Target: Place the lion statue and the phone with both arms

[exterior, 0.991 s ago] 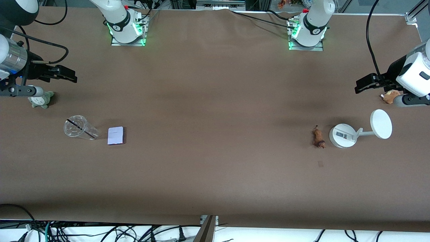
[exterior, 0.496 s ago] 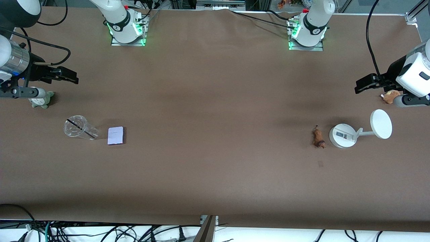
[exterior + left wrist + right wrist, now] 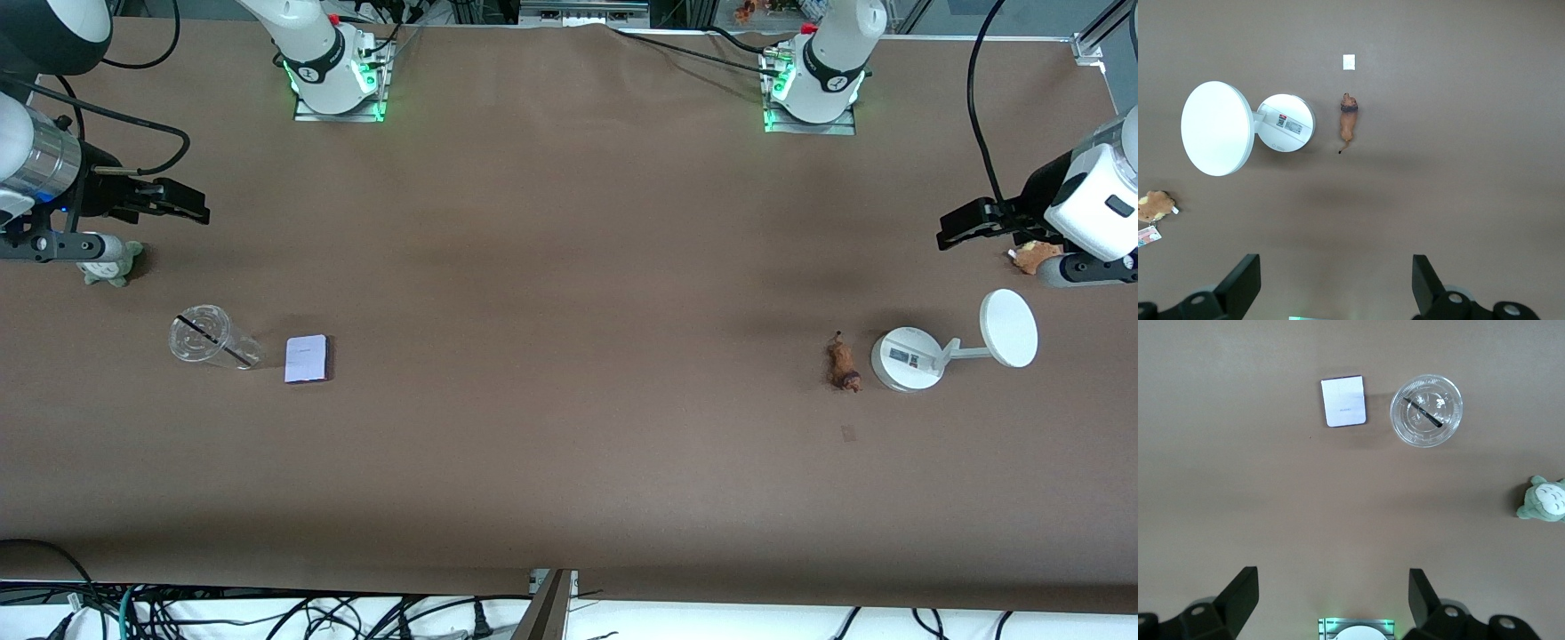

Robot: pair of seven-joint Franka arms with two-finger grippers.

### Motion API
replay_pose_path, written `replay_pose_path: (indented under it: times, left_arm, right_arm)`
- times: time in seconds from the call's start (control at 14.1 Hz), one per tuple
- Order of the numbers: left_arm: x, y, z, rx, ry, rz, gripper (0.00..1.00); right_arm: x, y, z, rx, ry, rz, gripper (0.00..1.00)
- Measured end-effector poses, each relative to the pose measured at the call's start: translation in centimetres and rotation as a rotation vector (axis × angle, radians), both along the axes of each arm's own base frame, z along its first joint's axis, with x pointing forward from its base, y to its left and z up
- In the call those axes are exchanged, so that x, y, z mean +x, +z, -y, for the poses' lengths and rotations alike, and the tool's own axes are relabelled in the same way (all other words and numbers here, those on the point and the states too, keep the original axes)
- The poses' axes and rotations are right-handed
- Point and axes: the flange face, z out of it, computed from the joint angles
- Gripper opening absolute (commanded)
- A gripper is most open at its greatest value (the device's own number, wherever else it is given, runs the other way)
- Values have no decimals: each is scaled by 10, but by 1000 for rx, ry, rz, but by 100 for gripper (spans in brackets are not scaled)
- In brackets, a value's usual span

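Two grippers hang in the air above the brown table (image 3: 569, 462), one at each edge of the front view, and both have their fingers spread wide with nothing between them.

At the middle right edge of the front view, the left gripper (image 3: 956, 229) is over bare table close to the brown plush (image 3: 1031, 255). In the left wrist view its two dark fingers (image 3: 1245, 283) stand at the lower corners of the frame, apart from each other.

At the middle left edge of the front view, the right gripper (image 3: 182, 203) is over bare table near the grey-green plush (image 3: 111, 265). In the right wrist view its fingers (image 3: 1238, 593) are also separated.

In the right half of the front view, a little below the middle, the lion statue (image 3: 843, 363) lies on its side, just beside the round base of the white stand (image 3: 907, 358); I cannot tell if they touch. In the left wrist view the lion statue (image 3: 1349, 122) is in the upper middle.

In the left half of the front view, at about the same height, the phone (image 3: 307, 358) lies flat on the table. It is just beside the clear cup (image 3: 212, 338), with a small gap. In the right wrist view the phone (image 3: 1343, 401) is in the upper middle of the frame.
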Motion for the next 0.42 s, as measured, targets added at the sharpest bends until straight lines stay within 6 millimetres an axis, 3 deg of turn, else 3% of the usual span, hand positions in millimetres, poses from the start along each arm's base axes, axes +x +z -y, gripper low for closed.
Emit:
replay_pose_path:
  times: [0.42]
  left_arm:
    - [0, 0, 0, 0, 0, 0, 100]
  right_arm:
    - [-1, 0, -16, 0, 27, 1, 99]
